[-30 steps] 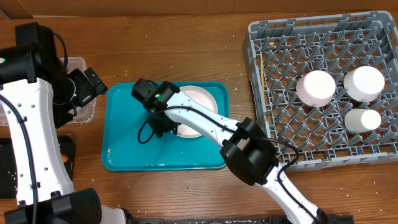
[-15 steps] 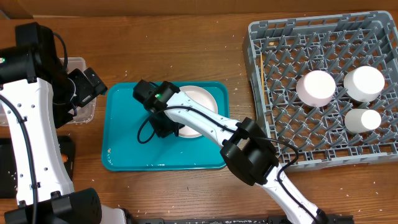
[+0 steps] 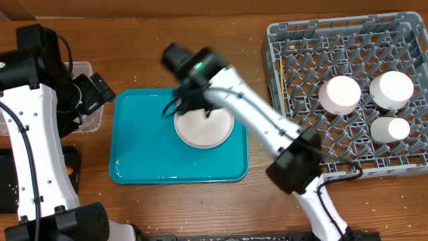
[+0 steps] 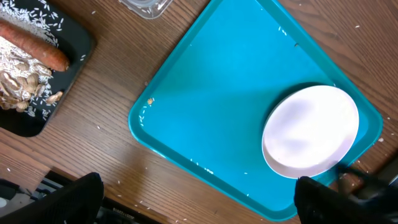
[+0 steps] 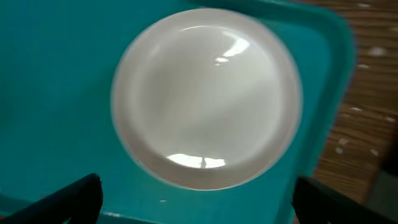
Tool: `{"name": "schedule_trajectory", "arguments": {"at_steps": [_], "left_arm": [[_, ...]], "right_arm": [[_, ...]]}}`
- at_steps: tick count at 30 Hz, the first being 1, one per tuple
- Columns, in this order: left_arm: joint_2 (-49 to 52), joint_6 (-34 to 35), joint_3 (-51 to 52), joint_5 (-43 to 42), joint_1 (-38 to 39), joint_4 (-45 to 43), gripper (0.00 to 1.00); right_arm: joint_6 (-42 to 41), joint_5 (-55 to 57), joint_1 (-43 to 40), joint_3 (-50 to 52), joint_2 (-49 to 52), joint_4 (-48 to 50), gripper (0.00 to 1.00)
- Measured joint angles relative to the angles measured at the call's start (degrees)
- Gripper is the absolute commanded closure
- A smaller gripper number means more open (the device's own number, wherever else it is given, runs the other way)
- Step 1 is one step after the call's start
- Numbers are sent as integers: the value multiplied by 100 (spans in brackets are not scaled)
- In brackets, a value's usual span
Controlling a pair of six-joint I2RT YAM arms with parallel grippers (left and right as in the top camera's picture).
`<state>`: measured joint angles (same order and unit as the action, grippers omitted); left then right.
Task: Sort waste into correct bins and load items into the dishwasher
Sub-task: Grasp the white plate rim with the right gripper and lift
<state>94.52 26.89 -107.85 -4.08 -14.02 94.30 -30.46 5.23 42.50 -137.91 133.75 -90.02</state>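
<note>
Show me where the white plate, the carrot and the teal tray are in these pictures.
white plate (image 3: 204,130): overhead view, the middle of its upper face.
carrot (image 4: 37,46): left wrist view, the middle of its body.
teal tray (image 3: 144,144): overhead view, the bare floor left of the plate.

Lab bench: wooden table (image 3: 134,53), cardboard backdrop (image 3: 200,7)

**Overhead.** I get bright, even light from above on the bench (image 3: 200,40), with short, soft shadows. Only the right arm (image 3: 224,94) is smeared, at its far end.

**Left wrist.** Sharp, with a broad dim band across the teal tray (image 4: 236,93). The left claw (image 4: 202,198) shows dark, unfocused fingers (image 4: 78,194) at the near corners.

**Right wrist.** I see soft focus throughout and two white glare patches on the plate (image 5: 205,106). The right claw (image 5: 196,202) is black blur.
</note>
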Motion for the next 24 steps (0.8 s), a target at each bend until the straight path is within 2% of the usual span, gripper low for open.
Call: {"name": "schedule_trajectory", "arguments": {"at_steps": [6, 9, 20, 24], "left_arm": [[0, 0, 0, 0, 0, -2, 0], [0, 0, 0, -2, 0, 0, 0], [0, 0, 0, -2, 0, 0, 0], [0, 0, 0, -2, 0, 0, 0]], "right_arm": [[-391, -184, -1349, 291, 2, -181, 0], [-442, -306, -1561, 577, 2, -118, 4], [-507, -1202, -1056, 2133, 2, 1287, 12], [-560, -1279, -940, 2472, 2, 1471, 25]]}}
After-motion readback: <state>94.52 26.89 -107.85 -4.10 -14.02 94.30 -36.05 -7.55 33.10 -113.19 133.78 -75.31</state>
